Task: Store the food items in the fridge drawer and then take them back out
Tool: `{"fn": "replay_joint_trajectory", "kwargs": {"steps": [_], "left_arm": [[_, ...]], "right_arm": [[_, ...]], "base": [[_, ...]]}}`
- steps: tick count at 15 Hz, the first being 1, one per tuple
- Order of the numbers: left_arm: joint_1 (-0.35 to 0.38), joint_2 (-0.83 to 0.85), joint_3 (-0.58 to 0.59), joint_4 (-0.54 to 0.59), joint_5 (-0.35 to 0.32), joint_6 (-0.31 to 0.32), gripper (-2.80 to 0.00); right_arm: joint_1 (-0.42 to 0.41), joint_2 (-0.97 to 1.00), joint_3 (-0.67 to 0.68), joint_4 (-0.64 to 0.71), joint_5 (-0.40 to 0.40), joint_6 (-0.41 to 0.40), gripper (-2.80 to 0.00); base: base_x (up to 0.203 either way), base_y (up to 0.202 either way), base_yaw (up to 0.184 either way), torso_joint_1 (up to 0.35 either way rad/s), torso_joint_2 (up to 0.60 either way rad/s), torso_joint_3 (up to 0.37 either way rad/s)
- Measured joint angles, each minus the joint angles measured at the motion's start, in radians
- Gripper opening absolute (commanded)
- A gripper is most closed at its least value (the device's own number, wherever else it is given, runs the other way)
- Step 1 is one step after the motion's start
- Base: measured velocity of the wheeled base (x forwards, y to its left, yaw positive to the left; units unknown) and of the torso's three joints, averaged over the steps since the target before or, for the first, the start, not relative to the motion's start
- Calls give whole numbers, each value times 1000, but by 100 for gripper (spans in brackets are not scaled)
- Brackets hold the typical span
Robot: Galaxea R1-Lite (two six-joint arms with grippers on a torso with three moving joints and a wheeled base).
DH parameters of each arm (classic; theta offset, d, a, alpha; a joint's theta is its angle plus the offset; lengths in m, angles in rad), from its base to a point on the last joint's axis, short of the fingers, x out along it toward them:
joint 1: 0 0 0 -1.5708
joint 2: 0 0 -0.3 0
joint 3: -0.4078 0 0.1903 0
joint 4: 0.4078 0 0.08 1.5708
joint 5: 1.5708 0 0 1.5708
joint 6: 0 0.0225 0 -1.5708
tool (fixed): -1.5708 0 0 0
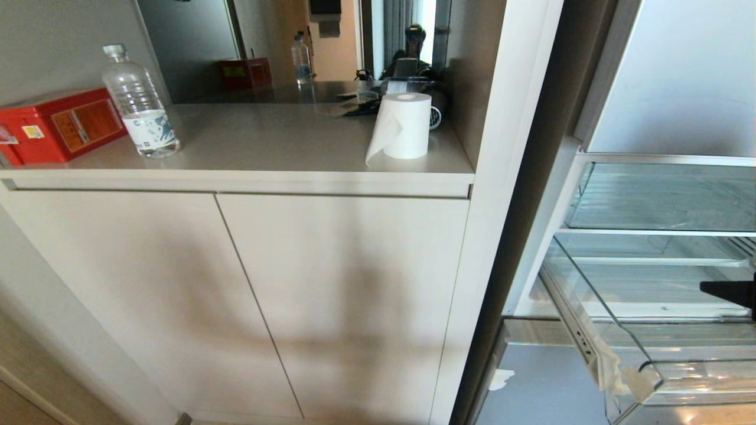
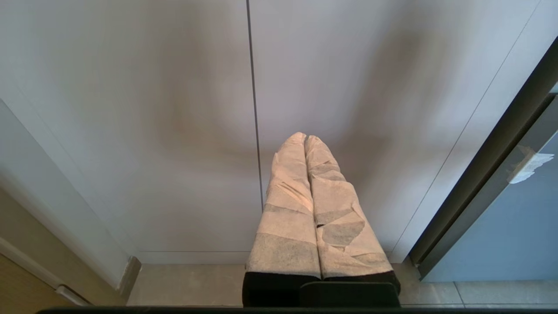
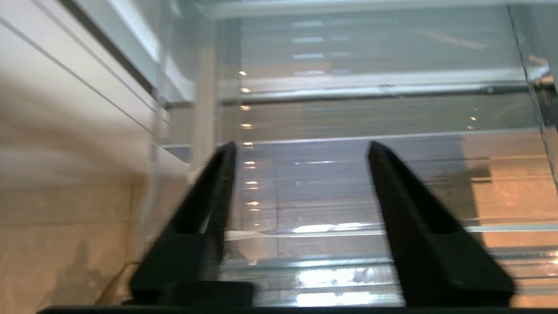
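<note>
So the fridge drawer is seen pulled out at the lower right of the head view, clear plastic with a ribbed floor, just below another clear bin. No pumpkin piece can be made out in any of the views, so where the food item sits can't be told.

The right gripper is pointed into the drawer's clear walls in the right wrist view; its two black fingers are spread well apart with nothing gripped between them, only clear plastic seen through the gap. In the head view just a black tip of it is caught at the right edge, over the drawer.

The left gripper is held low in front of the white cabinet doors, near the floor. Its wrapped fingers are pressed together tip to tip, nothing held.

On the counter a water bottle, a red box and a paper towel roll are parked, well away from the fridge.
</note>
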Motion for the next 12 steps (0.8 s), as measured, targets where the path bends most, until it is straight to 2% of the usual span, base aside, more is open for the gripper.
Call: {"fn": "replay_joint_trajectory", "kwargs": {"steps": [7,10,12], "left_arm": [[0,0,0,0,0,0,-280],[0,0,0,0,0,0,-280],[0,0,0,0,0,0,-280]], "right_arm": [[0,-342,244,-173,34,20,-280],[6,-519,337,-205,36,33,-280],[81,-619,416,-216,24,22,-280]], "base": [[0,0,0,0,0,0],[0,0,0,0,0,0],[0,0,0,0,0,0]]}}
